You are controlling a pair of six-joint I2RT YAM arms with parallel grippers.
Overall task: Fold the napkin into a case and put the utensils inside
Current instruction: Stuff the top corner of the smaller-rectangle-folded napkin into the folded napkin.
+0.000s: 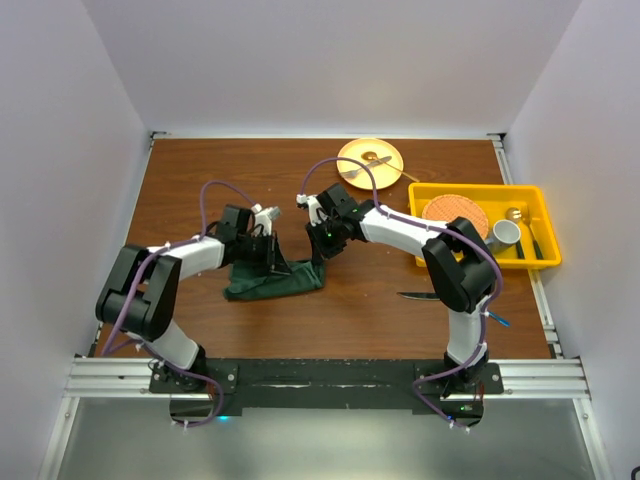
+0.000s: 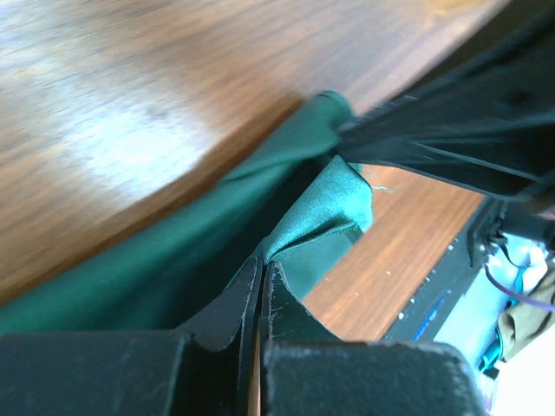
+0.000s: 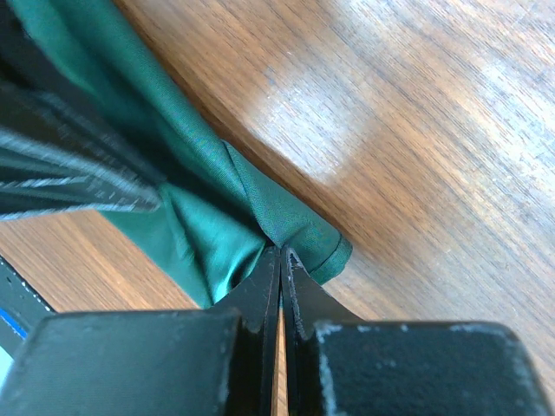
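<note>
Left claw (image 2: 263, 267), right claw (image 3: 280, 253) clamped tight on bunched napkin (image 1: 275, 283) — knife (image 1: 415, 296) nearby, tray (image 1: 480, 187) beyond.

We look down from above and behind the arm bases (image 1: 182, 372) onto the whole table (image 1: 190, 180). Each wrist camera sits just behind its own fingertips (image 2: 230, 303), very close to the wood. All three views share the green napkin (image 3: 217, 225).

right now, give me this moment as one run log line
phase: fold | left gripper: shut on napkin | right gripper: shut on napkin | napkin: bunched, fold unfinished | knife: outside napkin
</note>
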